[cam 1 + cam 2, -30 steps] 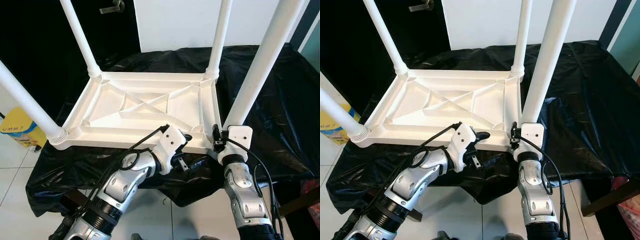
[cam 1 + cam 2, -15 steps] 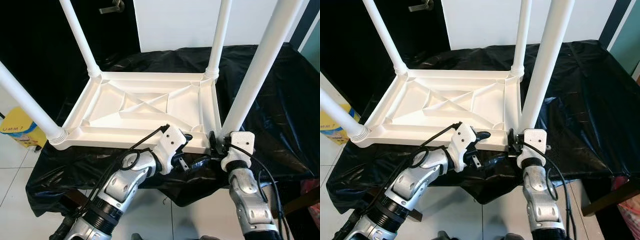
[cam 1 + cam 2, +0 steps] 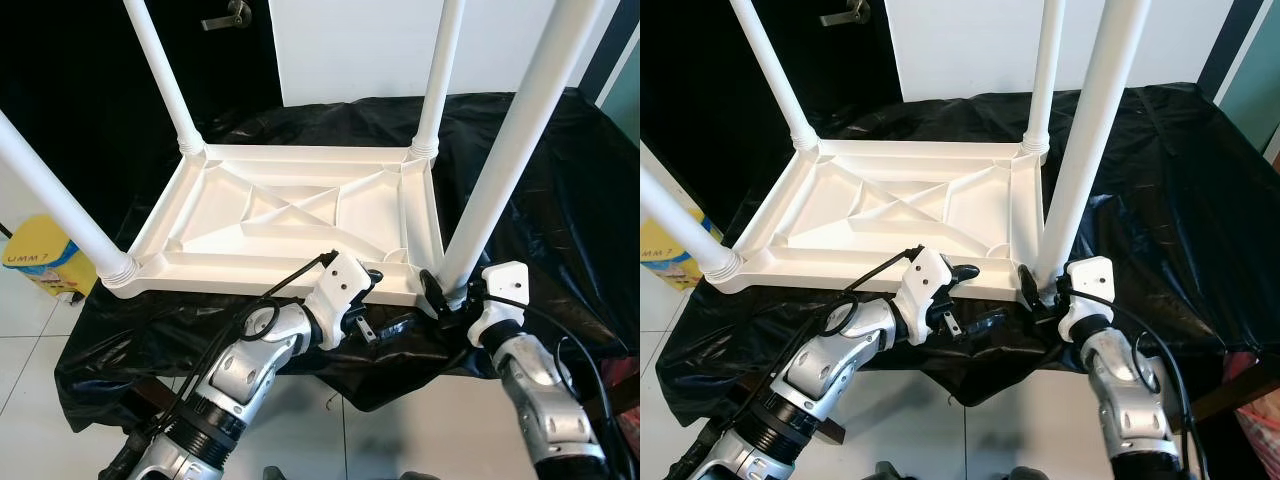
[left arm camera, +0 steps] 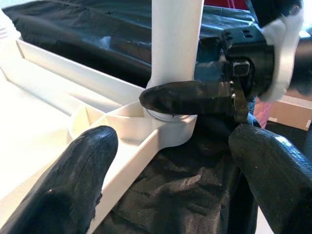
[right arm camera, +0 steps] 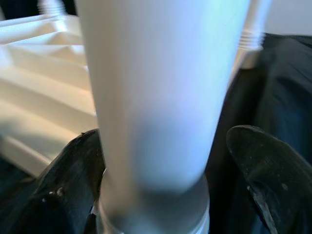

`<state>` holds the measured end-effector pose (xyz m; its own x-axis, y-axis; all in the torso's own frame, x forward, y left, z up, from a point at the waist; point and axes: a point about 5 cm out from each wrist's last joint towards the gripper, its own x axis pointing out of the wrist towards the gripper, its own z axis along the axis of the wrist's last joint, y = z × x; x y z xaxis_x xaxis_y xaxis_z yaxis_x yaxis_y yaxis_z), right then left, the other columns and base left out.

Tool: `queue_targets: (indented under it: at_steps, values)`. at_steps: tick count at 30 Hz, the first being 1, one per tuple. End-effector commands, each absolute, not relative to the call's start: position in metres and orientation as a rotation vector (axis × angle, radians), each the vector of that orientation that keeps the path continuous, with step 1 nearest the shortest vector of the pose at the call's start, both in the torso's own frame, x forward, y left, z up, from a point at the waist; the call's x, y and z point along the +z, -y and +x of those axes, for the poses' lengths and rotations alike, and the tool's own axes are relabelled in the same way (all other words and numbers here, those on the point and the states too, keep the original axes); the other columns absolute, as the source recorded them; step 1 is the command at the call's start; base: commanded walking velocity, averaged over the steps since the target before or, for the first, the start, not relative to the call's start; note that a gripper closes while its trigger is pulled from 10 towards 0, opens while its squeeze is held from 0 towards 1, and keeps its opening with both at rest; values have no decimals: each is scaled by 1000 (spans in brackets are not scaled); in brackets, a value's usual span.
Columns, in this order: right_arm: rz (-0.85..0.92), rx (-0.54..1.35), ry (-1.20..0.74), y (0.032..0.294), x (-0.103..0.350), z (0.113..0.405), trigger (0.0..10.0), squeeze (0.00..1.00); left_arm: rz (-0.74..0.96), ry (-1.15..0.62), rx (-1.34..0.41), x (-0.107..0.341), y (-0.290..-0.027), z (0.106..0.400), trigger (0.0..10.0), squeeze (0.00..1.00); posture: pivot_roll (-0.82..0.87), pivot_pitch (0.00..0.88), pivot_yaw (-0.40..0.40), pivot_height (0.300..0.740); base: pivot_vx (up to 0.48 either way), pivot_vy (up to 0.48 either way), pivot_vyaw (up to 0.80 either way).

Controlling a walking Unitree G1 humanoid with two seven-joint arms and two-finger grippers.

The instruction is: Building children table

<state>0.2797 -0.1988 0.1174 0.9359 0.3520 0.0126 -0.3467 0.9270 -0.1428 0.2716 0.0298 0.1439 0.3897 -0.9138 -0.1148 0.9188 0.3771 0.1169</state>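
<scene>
Black plastic sheet covers the worktop, white tiled floor below. Upside-down white children's table lies lengthwise along the wall, legs up. Right gripper straddles the near-right leg, one finger either side; left gripper gapes empty beside it.

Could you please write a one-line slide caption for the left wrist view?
Left gripper open beside the upturned white table's near corner, where the right gripper's finger rests against the base of a white leg.
</scene>
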Motion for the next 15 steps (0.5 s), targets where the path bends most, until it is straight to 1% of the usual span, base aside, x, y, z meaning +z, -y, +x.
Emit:
queue_targets:
  at_steps: [1, 6, 7, 8, 9, 15]
  values:
    - [-147, 403, 38, 202, 118, 284, 10000, 0, 194, -31, -1233, 144, -28, 271, 10000, 0, -186, 2, 56, 740, 0, 0, 0]
    - [-197, 466, 29, 199, 119, 296, 10000, 0, 199, -27, -1236, 145, -29, 273, 10000, 0, -187, 0, 62, 740, 0, 0, 0]
    - [-199, 476, 30, 198, 119, 298, 9608, 0, 199, -27, -1236, 145, -29, 273, 10000, 0, -187, 0, 62, 740, 0, 0, 0]
    - [-199, 488, 32, 195, 119, 299, 4314, 0, 200, -26, -1237, 145, -28, 273, 10000, 0, -185, 1, 60, 740, 0, 0, 0]
    - [-192, 504, 34, 192, 118, 299, 0, 0, 199, -25, -1237, 145, -28, 272, 10000, 0, -181, 2, 59, 740, 0, 0, 0]
    - [-175, 524, 30, 187, 114, 295, 0, 0, 195, -27, -1235, 145, -29, 271, 10000, 0, -177, 12, 58, 740, 0, 0, 0]
